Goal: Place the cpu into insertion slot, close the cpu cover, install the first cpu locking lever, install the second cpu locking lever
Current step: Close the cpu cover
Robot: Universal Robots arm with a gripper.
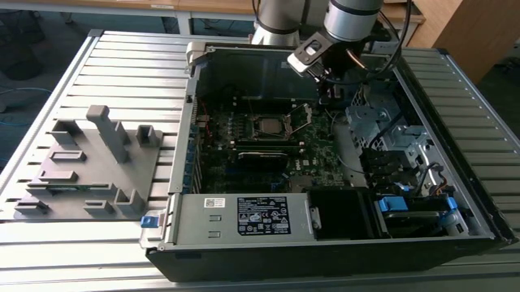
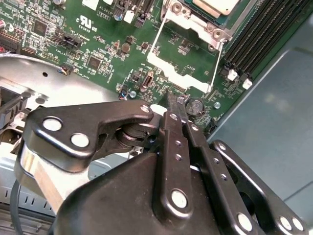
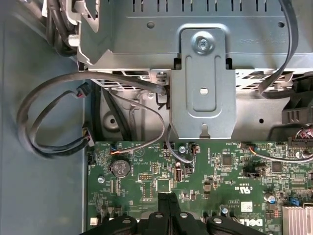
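Note:
The cpu lies flat in the insertion slot, its silver-grey face up, amid the green motherboard. The cpu cover stands swung open on the exterior view's right of the socket, and the board shows through its open middle. A thin wire lever runs along the cover's side. My gripper is shut with nothing between its fingers. Its tip hovers just off the cover's free edge, low over the board.
A metal drive cage and cables crowd the case beside the gripper. A grey bracket and a coin battery sit nearby. Memory slots flank the socket. A grey fixture plate lies outside the case.

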